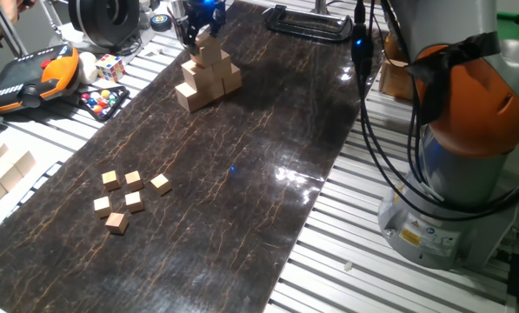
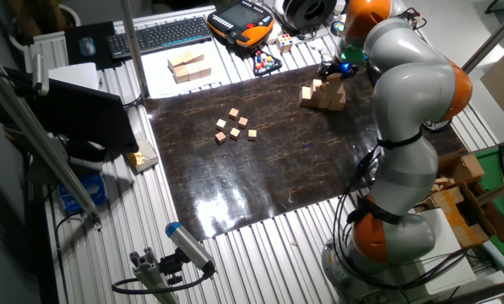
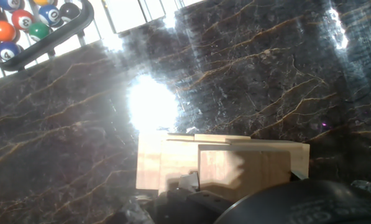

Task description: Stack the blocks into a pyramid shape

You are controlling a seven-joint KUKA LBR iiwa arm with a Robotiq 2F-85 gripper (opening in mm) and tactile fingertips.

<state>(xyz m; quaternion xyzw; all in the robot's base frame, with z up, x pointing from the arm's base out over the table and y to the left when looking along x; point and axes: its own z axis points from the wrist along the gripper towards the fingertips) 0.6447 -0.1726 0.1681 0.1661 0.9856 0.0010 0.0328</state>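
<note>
The light-tan blocks [image 1: 209,76] stand as a stepped pile at the far end of the dark marble mat [image 1: 233,174], also visible in the other fixed view as the pile of blocks [image 2: 325,95]. My gripper [image 1: 205,35] hangs directly over the pile, its fingers on either side of the top block [image 1: 209,42]. In the hand view the top block [image 3: 241,167] sits between my fingertips [image 3: 188,183], with lower blocks [image 3: 151,165] showing beneath it. The gripper looks shut on that top block, which seems to rest on the pile.
Several small wooden cubes [image 1: 130,198] lie mid-mat. A rack of billiard balls [image 1: 103,100], a puzzle cube [image 1: 110,67] and a teach pendant [image 1: 29,76] sit left of the pile. More wooden blocks [image 1: 3,174] lie off the mat. The arm base [image 1: 468,139] stands right.
</note>
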